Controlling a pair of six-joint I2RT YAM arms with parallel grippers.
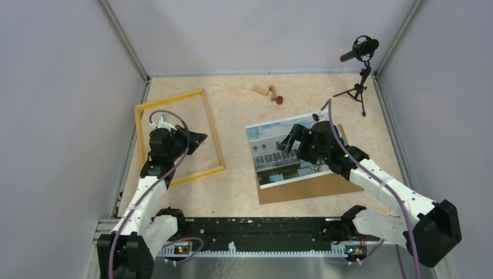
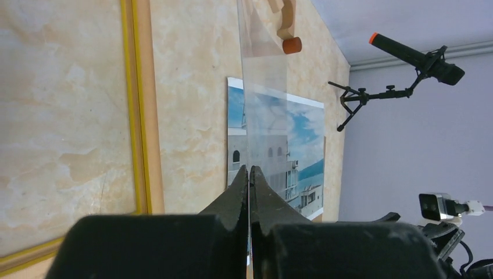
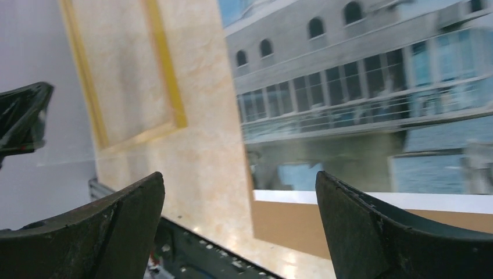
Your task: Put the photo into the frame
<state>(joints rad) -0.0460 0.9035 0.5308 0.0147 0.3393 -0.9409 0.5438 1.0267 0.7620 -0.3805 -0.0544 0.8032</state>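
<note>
Two grippers over the table: the right gripper point(image 1: 288, 143), fingers spread wide, hangs directly above the photo point(image 1: 266, 152), which lies flat on a brown backing board point(image 1: 302, 189). The left gripper point(image 1: 198, 138), pinching a clear sheet point(image 2: 264, 87), hovers over the frame point(image 1: 215, 138), left of the photo.

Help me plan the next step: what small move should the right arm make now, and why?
Probably lower the right gripper toward an edge of the photo: its jaws stand wide open over that print, which lies on the brown board, outside the frame. The left gripper is shut on a clear sheet.
</note>
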